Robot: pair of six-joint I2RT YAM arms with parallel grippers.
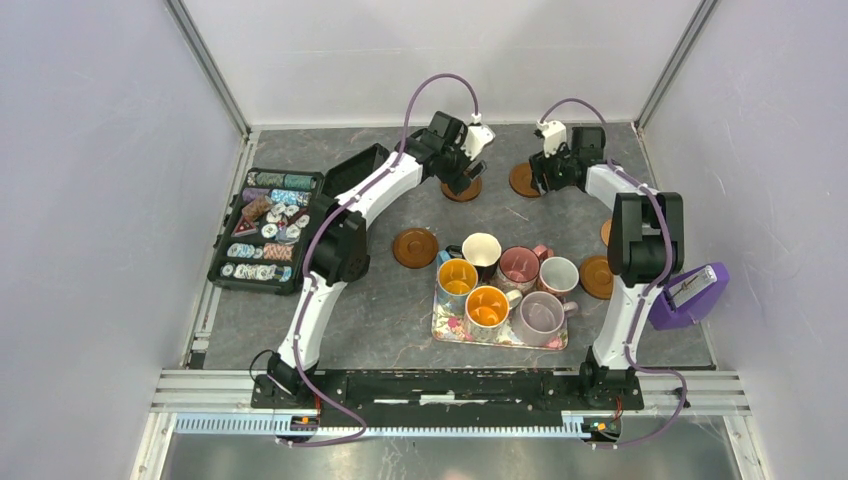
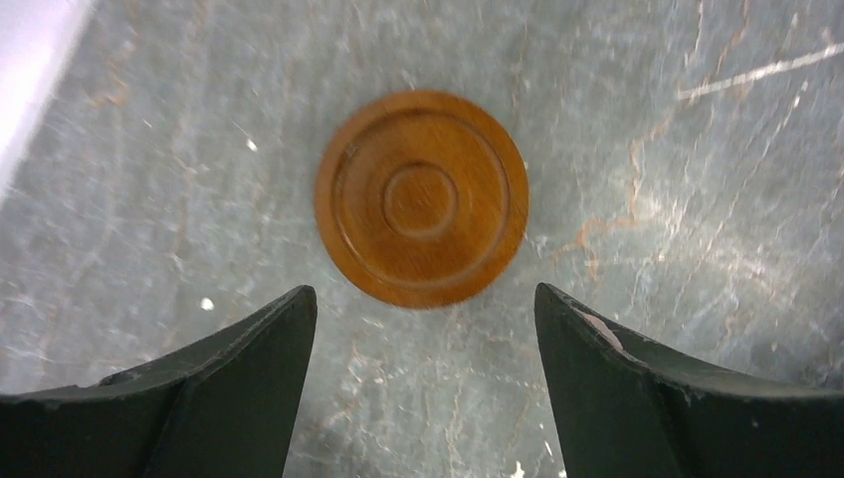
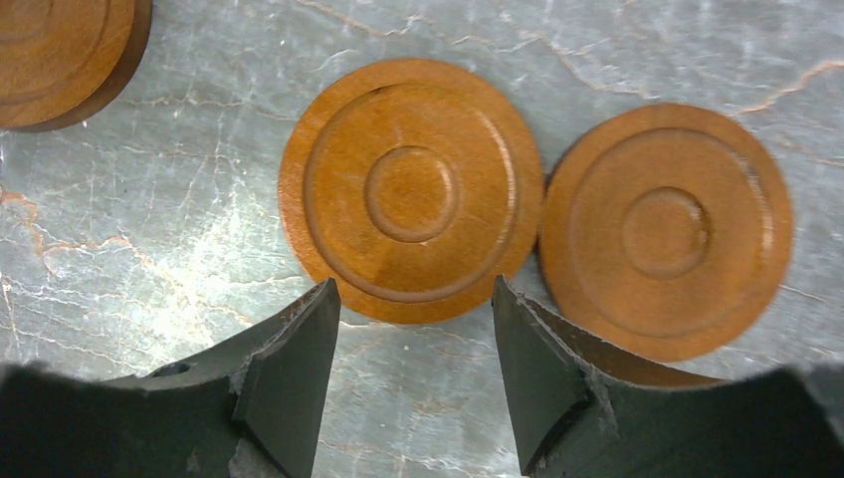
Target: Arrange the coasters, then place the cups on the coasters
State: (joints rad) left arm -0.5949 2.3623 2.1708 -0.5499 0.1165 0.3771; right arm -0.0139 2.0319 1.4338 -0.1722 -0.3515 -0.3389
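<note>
Ringed brown coasters lie on the grey marbled table. In the left wrist view one coaster (image 2: 421, 197) lies flat just ahead of my left gripper (image 2: 423, 291), which is open and holds nothing. From above, the left gripper (image 1: 462, 170) hovers over that coaster (image 1: 461, 190) at the back. My right gripper (image 3: 413, 283) is open over bare table, just short of a middle coaster (image 3: 411, 189), with another coaster (image 3: 665, 231) to its right and a third (image 3: 60, 60) at upper left. The cups (image 1: 487, 305) stand together on a floral tray (image 1: 445, 330).
More coasters lie left of the tray (image 1: 415, 247) and right of it (image 1: 597, 277). A black case of poker chips (image 1: 265, 230) sits at the left. A purple device (image 1: 690, 295) is beside the right arm. Walls close in the back and sides.
</note>
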